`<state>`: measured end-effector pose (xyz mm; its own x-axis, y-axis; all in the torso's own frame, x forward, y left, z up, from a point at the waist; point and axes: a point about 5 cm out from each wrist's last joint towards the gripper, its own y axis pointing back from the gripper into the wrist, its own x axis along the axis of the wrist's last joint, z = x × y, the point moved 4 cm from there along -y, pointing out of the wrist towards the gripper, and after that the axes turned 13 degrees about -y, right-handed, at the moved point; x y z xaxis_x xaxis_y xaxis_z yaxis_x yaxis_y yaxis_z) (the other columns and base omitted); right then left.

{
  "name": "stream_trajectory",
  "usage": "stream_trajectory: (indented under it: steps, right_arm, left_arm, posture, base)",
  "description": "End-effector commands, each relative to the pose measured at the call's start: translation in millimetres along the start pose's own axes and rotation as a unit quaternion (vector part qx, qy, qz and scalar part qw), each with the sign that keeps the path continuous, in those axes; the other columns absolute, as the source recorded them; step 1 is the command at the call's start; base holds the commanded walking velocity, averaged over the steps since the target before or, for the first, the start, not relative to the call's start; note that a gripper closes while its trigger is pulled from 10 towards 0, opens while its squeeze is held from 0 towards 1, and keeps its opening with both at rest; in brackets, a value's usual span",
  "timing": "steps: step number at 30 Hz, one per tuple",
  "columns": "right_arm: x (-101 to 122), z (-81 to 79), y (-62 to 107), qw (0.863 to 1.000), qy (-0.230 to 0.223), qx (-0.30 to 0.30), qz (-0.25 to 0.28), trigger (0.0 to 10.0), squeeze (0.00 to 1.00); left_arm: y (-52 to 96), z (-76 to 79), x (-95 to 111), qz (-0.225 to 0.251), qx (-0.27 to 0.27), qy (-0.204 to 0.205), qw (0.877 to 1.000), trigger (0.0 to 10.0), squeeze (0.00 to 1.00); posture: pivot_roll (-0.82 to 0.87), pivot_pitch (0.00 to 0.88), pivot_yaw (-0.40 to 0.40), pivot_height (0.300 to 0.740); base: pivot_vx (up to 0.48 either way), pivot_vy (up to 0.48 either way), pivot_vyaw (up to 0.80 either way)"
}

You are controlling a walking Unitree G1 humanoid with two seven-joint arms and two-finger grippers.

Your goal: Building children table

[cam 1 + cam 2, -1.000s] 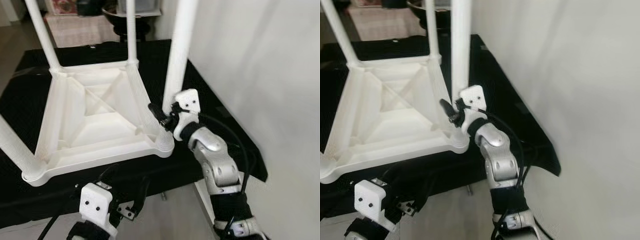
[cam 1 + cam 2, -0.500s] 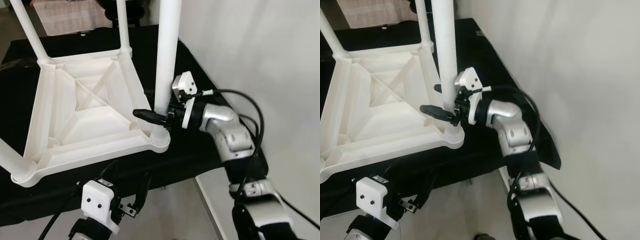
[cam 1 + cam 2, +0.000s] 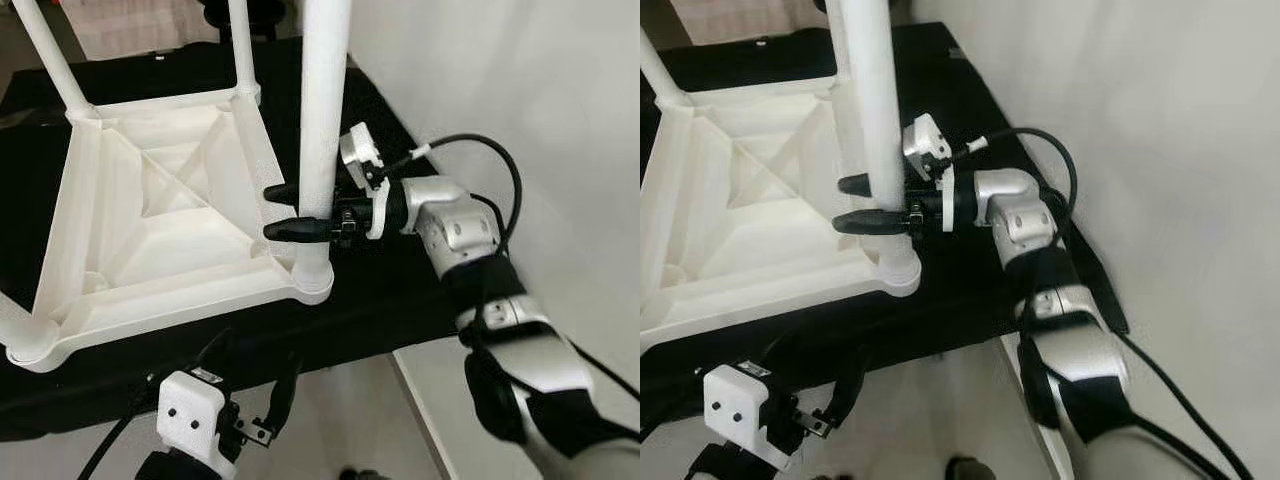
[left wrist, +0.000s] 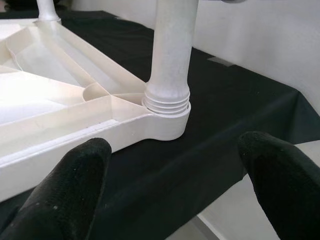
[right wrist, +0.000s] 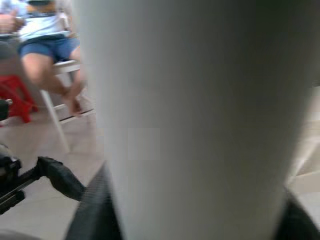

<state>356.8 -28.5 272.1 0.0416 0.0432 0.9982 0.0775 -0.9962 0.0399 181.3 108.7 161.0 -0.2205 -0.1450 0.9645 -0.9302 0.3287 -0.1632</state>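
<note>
Since a second ago, the right gripper (image 3: 296, 212) has been swung round from beside the corner socket to a level reach across the near leg (image 3: 322, 120), and the camera has been shifted somewhat. The leg is now straddled by the two black fingers (image 3: 290, 231), one in front and one behind, low on the post just above its threaded base; the jaws are closed around the leg, though how firmly it is pressed cannot be told. In the right wrist view the white post (image 5: 195, 120) is seen blurred and very close between the fingers, and a seated person's legs (image 5: 50, 60) are seen in the background.

The white plastic table (image 3: 160, 220) is laid upside down on the black-covered worktop (image 3: 400, 290), with its legs pointing upward; the gripped leg is seated in the corner nearest the wall (image 3: 500, 90).

The left gripper (image 4: 175, 170) is held at the worktop's front edge, its jaws spread wide and holding nothing, aimed at the same corner socket (image 4: 167, 107).
</note>
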Motion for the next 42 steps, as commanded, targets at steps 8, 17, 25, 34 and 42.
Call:
stream_trajectory:
  steps: [8, 17, 25, 34, 42]
  right_arm:
    - [-7, 7.7, 7.9, 0.999, 0.015, -0.037, 0.003, 0.0, 0.00]
    - [-52, 52.4, 76.6, 0.820, 0.030, -0.571, 0.022, 0.0, 0.00]
    - [-67, 30.8, 27.7, 0.840, -0.023, -0.539, 0.055, 0.0, 0.00]
    - [-58, 21.2, 0.5, 0.889, -0.057, -0.451, 0.053, 10.0, 1.00]
    - [-20, -16.1, -10.0, 0.981, 0.010, -0.183, 0.067, 10.0, 0.76]
  left_arm:
    - [3.4, 4.6, -2, -0.013, -0.009, 0.002, 1.000, 10.0, 0.00]
    - [2.2, 0.0, -4, -0.013, -0.007, 0.001, 1.000, 10.0, 0.00]
    - [-6.6, -1.1, -9, -0.007, -0.018, -0.005, 1.000, 10.0, 0.00]
    - [-7.8, -4.2, -8, -0.004, -0.004, -0.009, 1.000, 10.0, 0.00]
    - [-8.5, -1.4, -6, -0.003, -0.011, -0.005, 1.000, 10.0, 0.00]
  posture:
    - [0.00, 0.243, -0.059, 0.740]
    - [-0.02, 0.236, -0.058, 0.740]
    - [-0.01, 0.183, -0.040, 0.740]
    - [0.00, 0.181, -0.047, 0.740]
    - [0.00, 0.197, -0.049, 0.740]
  base:
    - [0.000, 0.000, 0.00]
    - [0.000, 0.000, 0.00]
    - [0.000, 0.000, 0.00]
    - [0.000, 0.000, 0.00]
    - [0.000, 0.000, 0.00]
